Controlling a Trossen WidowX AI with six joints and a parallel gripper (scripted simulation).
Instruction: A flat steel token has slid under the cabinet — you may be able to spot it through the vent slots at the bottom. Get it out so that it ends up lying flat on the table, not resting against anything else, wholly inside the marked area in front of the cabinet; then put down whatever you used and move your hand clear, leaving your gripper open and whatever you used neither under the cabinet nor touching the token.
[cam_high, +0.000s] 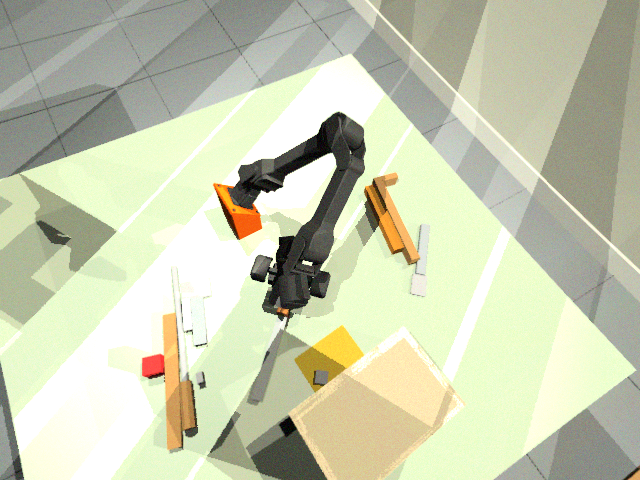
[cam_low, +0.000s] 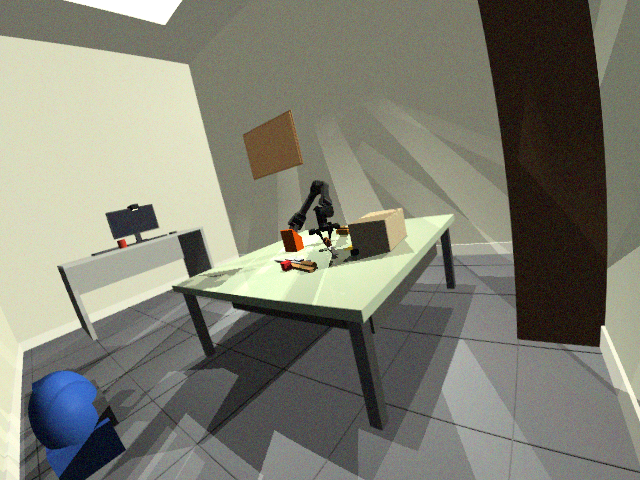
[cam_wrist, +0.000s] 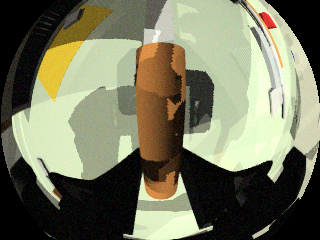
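Observation:
My gripper (cam_high: 281, 308) (cam_low: 325, 238) (cam_wrist: 159, 151) is shut on the brown handle (cam_wrist: 159, 114) of a long tool. Its grey blade (cam_high: 266, 361) (cam_wrist: 167, 23) slopes down to the table, left of the yellow marked area (cam_high: 333, 348) (cam_wrist: 63, 60). A small grey square, apparently the token (cam_high: 321, 377), lies on the yellow area close to the front of the tan cabinet (cam_high: 382, 408) (cam_low: 379, 231). The blade tip is apart from the token. I cannot tell whether the token touches the cabinet.
An orange box (cam_high: 240, 214) (cam_low: 292, 240) sits by the arm's base. Brown sticks (cam_high: 392, 219) and a white stick (cam_high: 421, 258) lie to the right. At the left lie white bars (cam_high: 199, 317), a brown plank (cam_high: 171, 382), a red cube (cam_high: 153, 365) (cam_wrist: 268, 20) and a small grey cube (cam_high: 200, 378).

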